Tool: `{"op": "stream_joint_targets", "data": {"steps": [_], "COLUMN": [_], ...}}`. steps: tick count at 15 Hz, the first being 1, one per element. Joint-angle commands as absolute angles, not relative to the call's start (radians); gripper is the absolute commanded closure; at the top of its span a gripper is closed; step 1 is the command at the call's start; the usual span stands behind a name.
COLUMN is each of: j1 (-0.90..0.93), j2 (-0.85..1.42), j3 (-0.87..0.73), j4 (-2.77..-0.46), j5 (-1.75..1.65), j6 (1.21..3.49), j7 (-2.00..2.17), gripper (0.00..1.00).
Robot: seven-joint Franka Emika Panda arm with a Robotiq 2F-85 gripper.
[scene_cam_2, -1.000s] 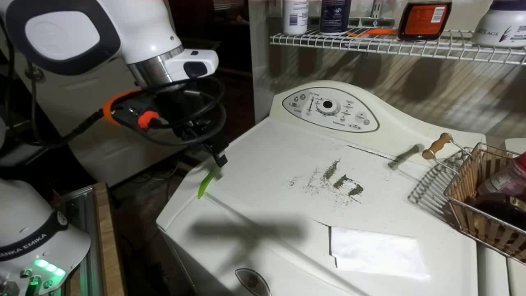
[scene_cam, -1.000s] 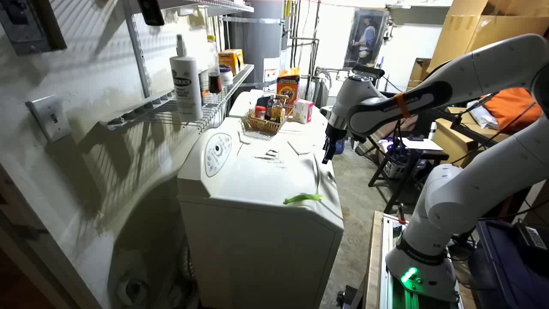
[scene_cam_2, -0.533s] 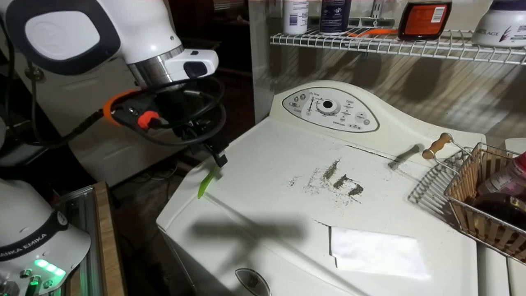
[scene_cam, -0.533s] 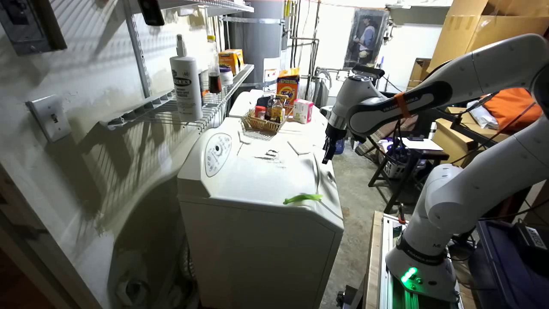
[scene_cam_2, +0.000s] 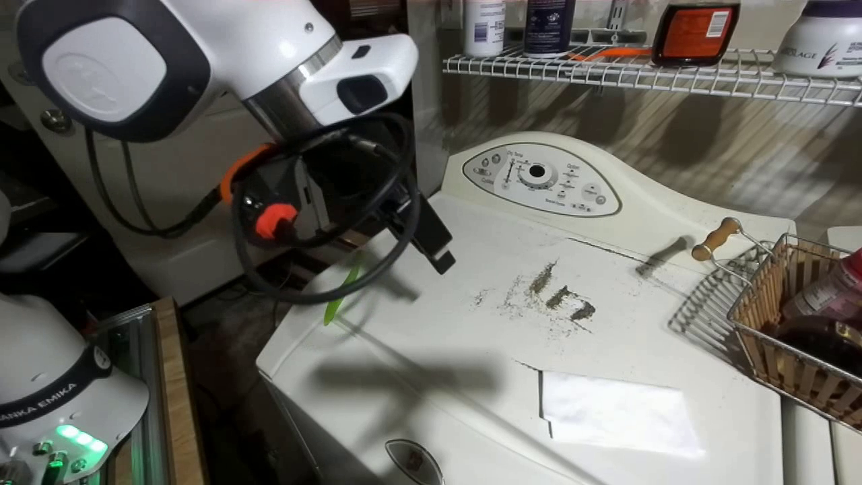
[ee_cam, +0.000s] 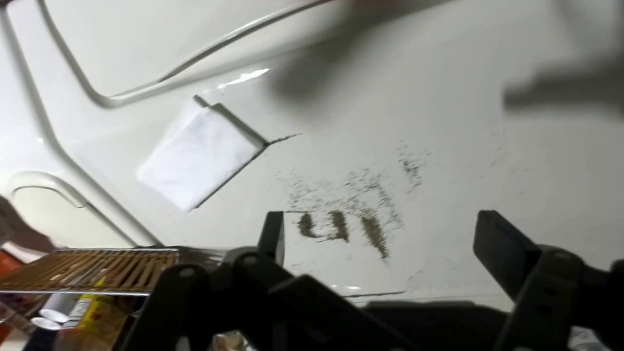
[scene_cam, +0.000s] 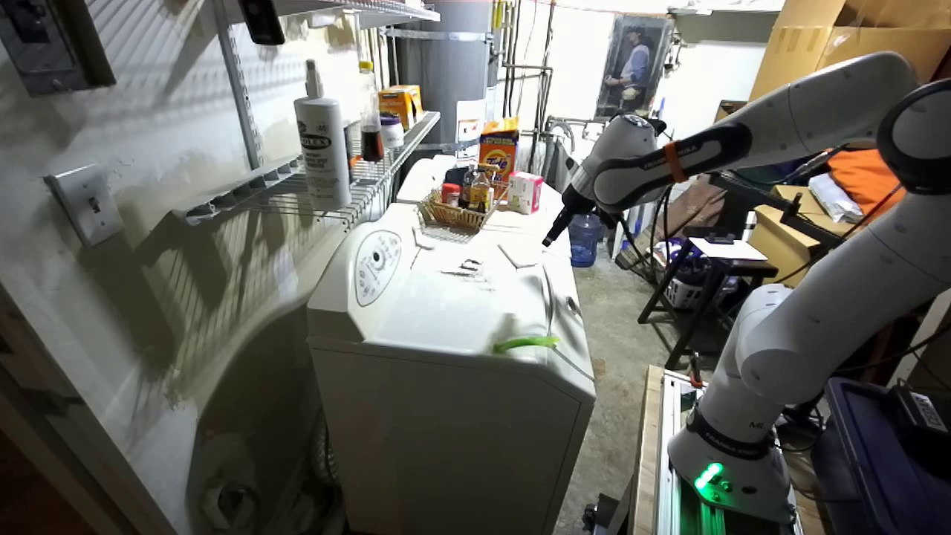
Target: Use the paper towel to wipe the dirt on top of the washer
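A folded white paper towel (scene_cam_2: 619, 414) is being borne by the top of the white washer (scene_cam_2: 498, 242), near a scattered patch of dark dirt (scene_cam_2: 562, 300). Above the washer, the gripper (ee_cam: 380, 231) is being held tilted, its fingers (ee_cam: 504, 251) being spread wide apart. Beyond the paper towel, bottles (scene_cam_2: 825, 293) are being held by a slatted basket (scene_cam_2: 774, 357); at the washer's edge, a green strip (scene_cam: 526, 342) is being supported.
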State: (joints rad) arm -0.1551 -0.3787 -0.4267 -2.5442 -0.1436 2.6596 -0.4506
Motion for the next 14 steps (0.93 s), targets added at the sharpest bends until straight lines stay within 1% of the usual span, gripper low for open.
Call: {"op": "stream_joint_targets", "data": {"steps": [1, 5, 8, 9, 10, 14], "j1": [-0.133, -0.106, -0.152, -0.170, -0.138, -0.155], "j2": [-0.148, 0.069, 0.191, 0.243, 0.142, 0.236], "j3": [-0.506, -0.584, -0.543, -0.542, -0.561, -0.556], "j4": [-2.382, -2.254, -2.153, -2.101, -2.210, -2.128], "j5": [0.002, 0.188, 0.417, 0.435, 0.353, 0.402], "j6": [2.783, 2.897, 2.906, 2.867, 2.900, 2.895], "j7": [-0.482, -0.505, -0.570, -0.531, -0.530, -0.525], "gripper": [0.00, 0.00, 0.00, 0.00, 0.00, 0.00]}}
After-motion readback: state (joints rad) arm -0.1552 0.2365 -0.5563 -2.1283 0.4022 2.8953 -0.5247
